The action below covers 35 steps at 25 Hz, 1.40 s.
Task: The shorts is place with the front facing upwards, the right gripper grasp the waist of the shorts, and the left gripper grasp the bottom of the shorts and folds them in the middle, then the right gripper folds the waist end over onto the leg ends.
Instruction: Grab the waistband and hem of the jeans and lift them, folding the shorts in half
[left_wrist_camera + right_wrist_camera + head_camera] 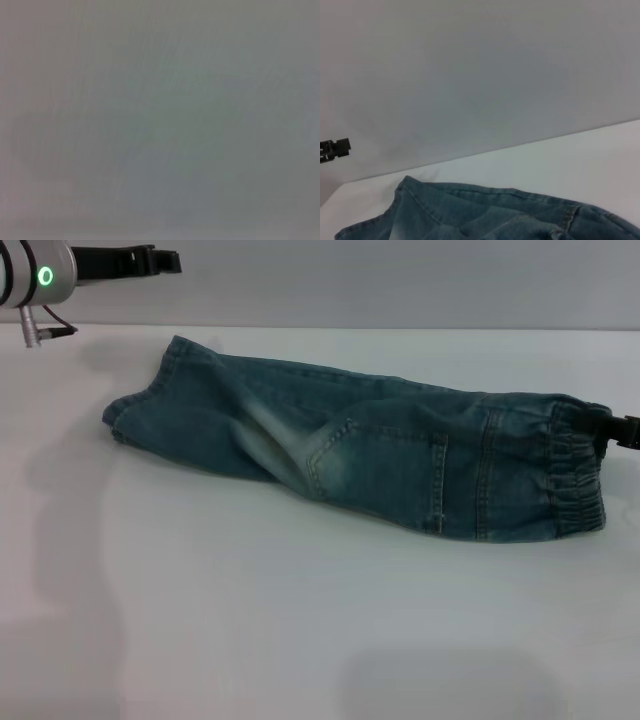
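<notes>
The denim shorts (360, 465) lie folded lengthwise along the worktop (300, 640), long axis left to right, with the waist end (575, 475) at the right edge beside the right gripper (618, 430), finger state unclear, while the left gripper (150, 260) hangs above the far left corner, fingers partly open, away from the leg ends (125, 420).

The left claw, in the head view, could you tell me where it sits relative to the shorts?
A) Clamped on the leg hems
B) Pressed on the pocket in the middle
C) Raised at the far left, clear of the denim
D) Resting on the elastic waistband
C: the left claw sits at the far left, apart from the shorts, with bare table between it and the leg hems.
</notes>
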Each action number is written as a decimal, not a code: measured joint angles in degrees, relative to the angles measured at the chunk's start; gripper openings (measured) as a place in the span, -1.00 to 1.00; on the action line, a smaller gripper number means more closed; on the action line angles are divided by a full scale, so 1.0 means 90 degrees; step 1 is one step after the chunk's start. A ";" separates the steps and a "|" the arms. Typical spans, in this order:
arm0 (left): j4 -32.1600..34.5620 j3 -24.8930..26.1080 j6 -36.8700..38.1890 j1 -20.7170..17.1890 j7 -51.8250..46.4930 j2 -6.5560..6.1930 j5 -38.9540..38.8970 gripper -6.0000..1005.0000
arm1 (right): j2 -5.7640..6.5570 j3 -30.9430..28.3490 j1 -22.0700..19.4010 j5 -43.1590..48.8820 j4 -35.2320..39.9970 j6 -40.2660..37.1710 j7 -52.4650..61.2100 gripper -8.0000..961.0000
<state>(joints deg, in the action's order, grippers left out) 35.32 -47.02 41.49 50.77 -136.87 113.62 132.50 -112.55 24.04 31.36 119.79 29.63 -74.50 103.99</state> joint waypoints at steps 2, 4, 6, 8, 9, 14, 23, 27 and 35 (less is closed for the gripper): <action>0.0038 0.0000 -0.0017 -0.0017 0.0005 0.0030 0.0000 -0.11 | -0.0003 -0.0022 -0.0008 -0.0023 0.0035 -0.0049 -0.0004 -0.85; 0.0055 0.0000 -0.0026 -0.0025 0.0007 0.0045 0.0000 0.08 | 0.0009 -0.0014 -0.0020 -0.0160 0.0106 -0.0155 -0.0005 -0.85; 0.0071 0.0000 -0.0046 -0.0043 0.0017 0.0064 0.0002 0.25 | 0.0034 -0.0008 -0.0031 -0.0308 0.0203 -0.0268 -0.0004 -0.84; 0.0071 0.0000 -0.0054 -0.0047 0.0020 0.0070 0.0003 0.39 | 0.0048 -0.0020 -0.0033 -0.0411 0.0334 -0.0404 0.0000 -0.83; 0.0071 0.0000 -0.0063 -0.0048 0.0021 0.0074 0.0004 0.47 | 0.0048 -0.0027 -0.0033 -0.0456 0.0417 -0.0468 0.0018 -0.83; 0.0071 0.0000 -0.0091 -0.0060 0.0075 0.0087 -0.0018 0.64 | 0.0052 0.0004 -0.0044 -0.0655 0.0685 -0.0533 0.0072 -0.80; 0.0076 0.0000 -0.0145 -0.0105 0.0101 0.0139 -0.0038 0.66 | -0.0027 0.0376 -0.0098 -0.0585 0.0490 0.0662 0.0051 -0.77; 0.0079 0.0000 -0.0184 -0.0104 0.0101 0.0146 -0.0040 0.66 | -0.0072 0.0541 -0.0071 -0.0577 0.0468 0.1207 0.0129 -0.75; 0.0090 0.0000 -0.0211 -0.0119 0.0101 0.0208 -0.0045 0.66 | -0.0115 0.0761 0.0134 -0.0523 0.0203 0.2122 0.0180 -0.72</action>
<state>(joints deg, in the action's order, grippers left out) 36.13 -47.01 39.59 49.69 -135.96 115.49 132.09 -113.58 30.89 32.57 115.08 31.46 -55.40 105.61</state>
